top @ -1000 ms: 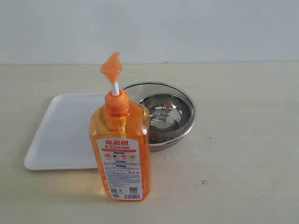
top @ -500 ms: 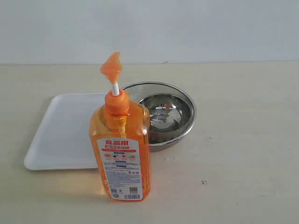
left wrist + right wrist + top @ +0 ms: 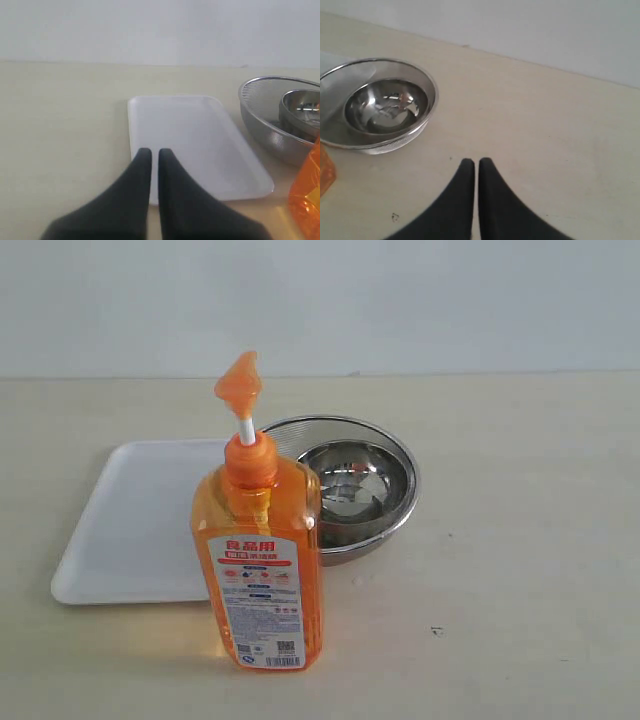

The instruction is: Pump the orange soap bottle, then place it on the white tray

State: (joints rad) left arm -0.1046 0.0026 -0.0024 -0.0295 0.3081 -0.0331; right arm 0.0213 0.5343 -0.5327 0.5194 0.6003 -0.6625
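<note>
Exterior view puts the orange soap bottle [image 3: 262,570] upright at lower centre near the white tray [image 3: 130,530]; with the left gripper [image 3: 154,152] and right gripper [image 3: 473,162] closed and empty, an off-centre pump press could topple it.

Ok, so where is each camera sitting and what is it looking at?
Exterior view: off the arms, looking slightly down at the table; the orange soap bottle stands upright before the white tray and steel bowls; no arm shows.
Left wrist view: on the left arm, looking past the shut left gripper at the tray.
Right wrist view: on the right arm, looking past the shut right gripper at the bowls.
Shared: all three show the bowls and some of the bottle.
</note>
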